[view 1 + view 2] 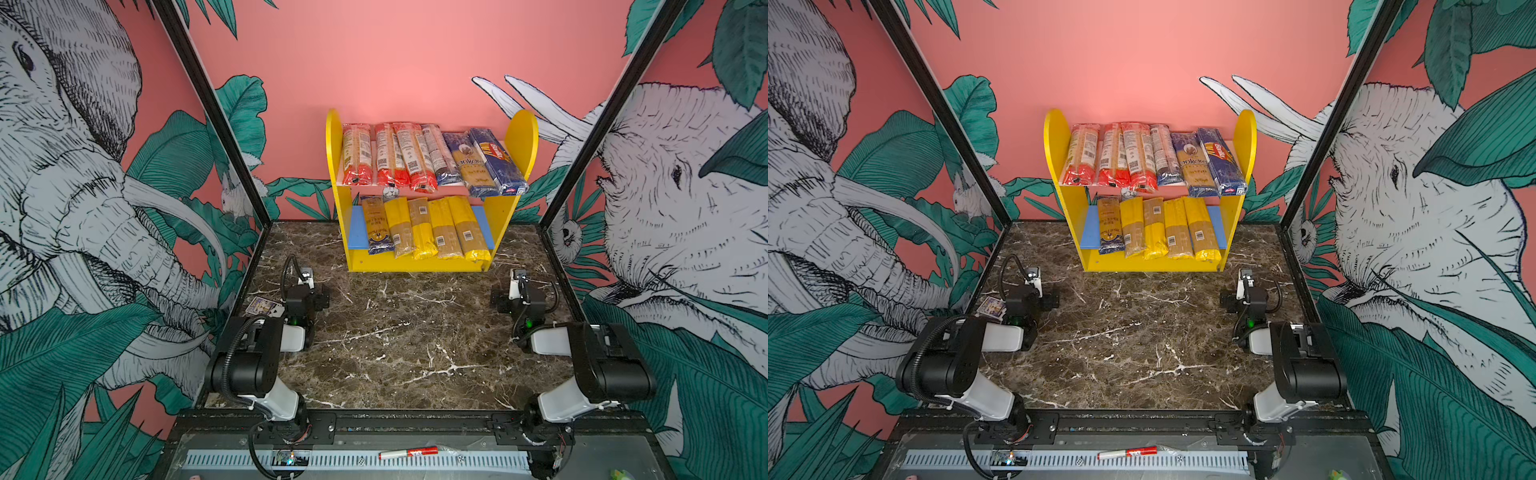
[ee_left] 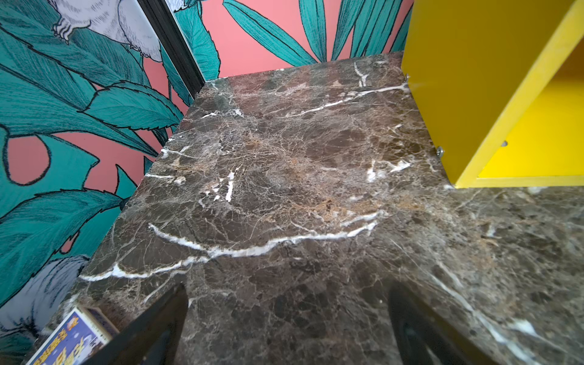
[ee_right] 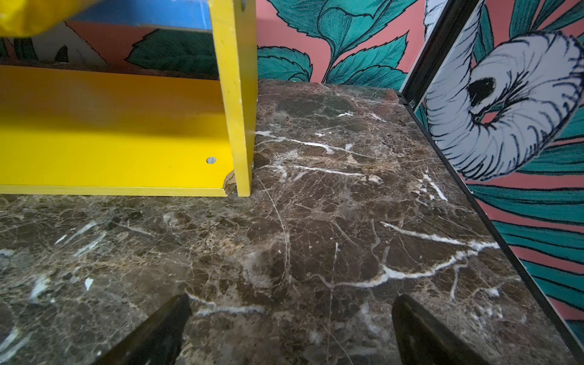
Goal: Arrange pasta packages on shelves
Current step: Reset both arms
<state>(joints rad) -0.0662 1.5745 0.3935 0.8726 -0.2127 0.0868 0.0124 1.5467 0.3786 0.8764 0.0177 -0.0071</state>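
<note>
The shelves [image 1: 334, 145] [image 1: 1054, 141] stand at the back of the marble table, against the pink wall. On the upper board lie several pasta packages: clear packs with red ends [image 1: 357, 153] and dark blue ones [image 1: 494, 162]. The blue lower board holds a blue-ended pack and several half-yellow ones [image 1: 440, 228] [image 1: 1198, 226]. My left gripper [image 1: 309, 297] [image 2: 287, 303] rests open over bare marble, in front of the shelves' left side panel [image 2: 458, 94]. My right gripper [image 1: 515, 297] [image 3: 292, 305] is open too, before the right side panel [image 3: 237, 94]. Neither holds anything.
A small printed card box [image 1: 262, 306] [image 2: 69, 338] lies by the left wall beside my left gripper. A red-and-white marker pen [image 1: 409, 452] sits on the grey rail in front of the table. Patterned walls close in both sides and the back.
</note>
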